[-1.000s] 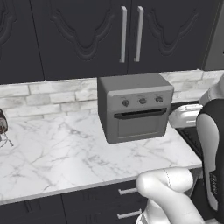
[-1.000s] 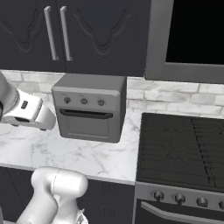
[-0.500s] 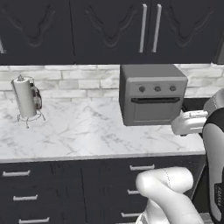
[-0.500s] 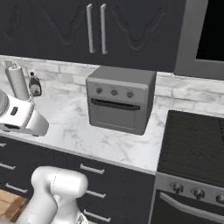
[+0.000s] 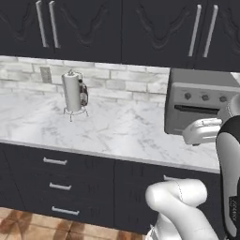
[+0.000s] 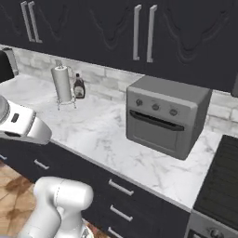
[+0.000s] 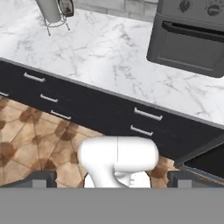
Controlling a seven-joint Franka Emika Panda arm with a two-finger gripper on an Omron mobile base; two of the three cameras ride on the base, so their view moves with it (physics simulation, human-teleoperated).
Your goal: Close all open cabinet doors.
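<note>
Tall black cabinet doors (image 5: 159, 33) with carved curvy relief and long silver bar handles (image 5: 194, 30) run along the wall above the counter. Every door in the left base view and the right base view (image 6: 111, 28) lies flush with its neighbours; I see none standing ajar. My gripper (image 7: 111, 183) points down at the floor in front of the lower drawers, its two dark fingertips (image 7: 41, 178) set wide apart, open, with nothing between them. The white hand (image 5: 201, 131) hangs in front of the counter edge, also seen from the other side (image 6: 21, 123).
A grey toaster oven (image 5: 199, 108) (image 6: 165, 116) stands on the white marble counter (image 5: 117, 131). A paper towel holder (image 5: 72, 91) and a dark bottle (image 5: 84, 93) stand near the brick backsplash. Black drawers (image 5: 56, 178) sit below. A stove (image 6: 221, 179) is at the right.
The whole picture has shifted: the base has turned to the left. The toaster oven now sits further right in view, and another cabinet pair has come into view.
</note>
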